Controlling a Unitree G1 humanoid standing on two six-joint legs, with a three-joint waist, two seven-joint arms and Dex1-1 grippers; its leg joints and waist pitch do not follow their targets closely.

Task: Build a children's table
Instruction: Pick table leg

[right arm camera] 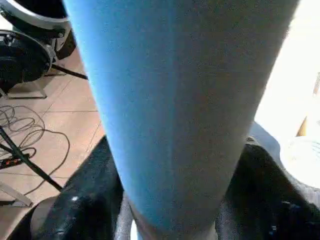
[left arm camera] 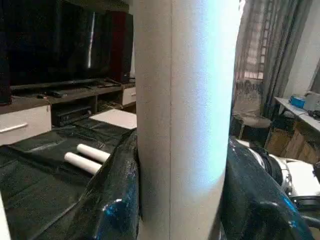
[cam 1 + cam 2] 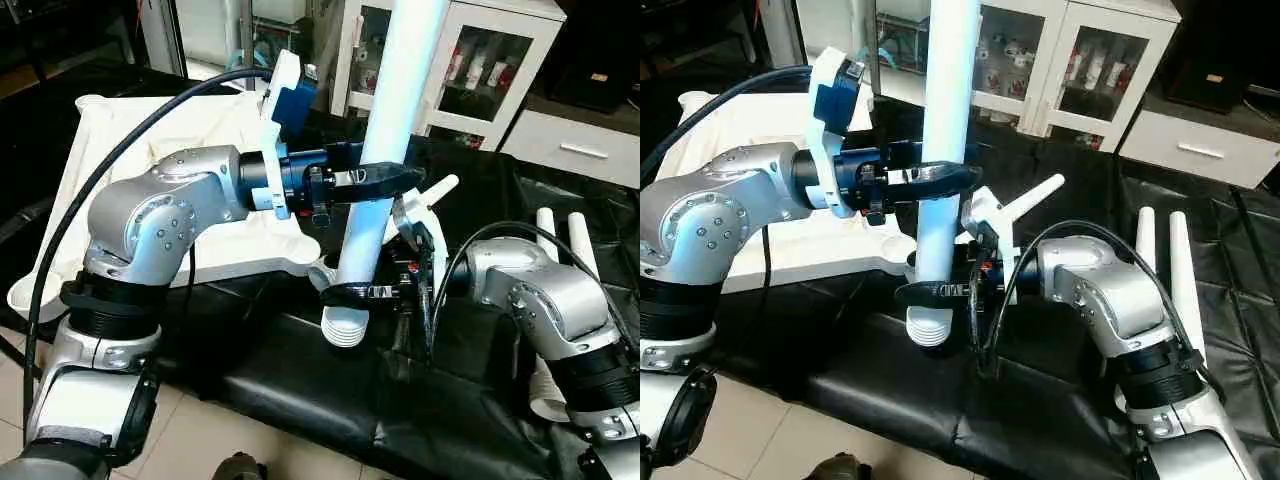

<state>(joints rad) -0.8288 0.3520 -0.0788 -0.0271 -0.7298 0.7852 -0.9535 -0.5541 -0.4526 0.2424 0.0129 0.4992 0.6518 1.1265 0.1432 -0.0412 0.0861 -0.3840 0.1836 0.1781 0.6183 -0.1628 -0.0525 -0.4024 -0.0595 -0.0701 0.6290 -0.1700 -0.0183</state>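
Both grippers' fingers clamp 1 upright white leg [image 3: 385, 140]: left gripper [image 3: 385, 180] higher, right gripper [image 3: 352, 292] near its ribbed end, beside the tabletop [image 3: 150, 140] corner.

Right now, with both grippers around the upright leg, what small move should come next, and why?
Probably tighten the right gripper on the leg, then open the left gripper to let go. The left gripper clamps it mid-length and the right gripper rings it just above the threaded end, which hangs beside the socket, not over it.

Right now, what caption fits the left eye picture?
Both grippers, left gripper and right gripper, hold a white table leg upright.
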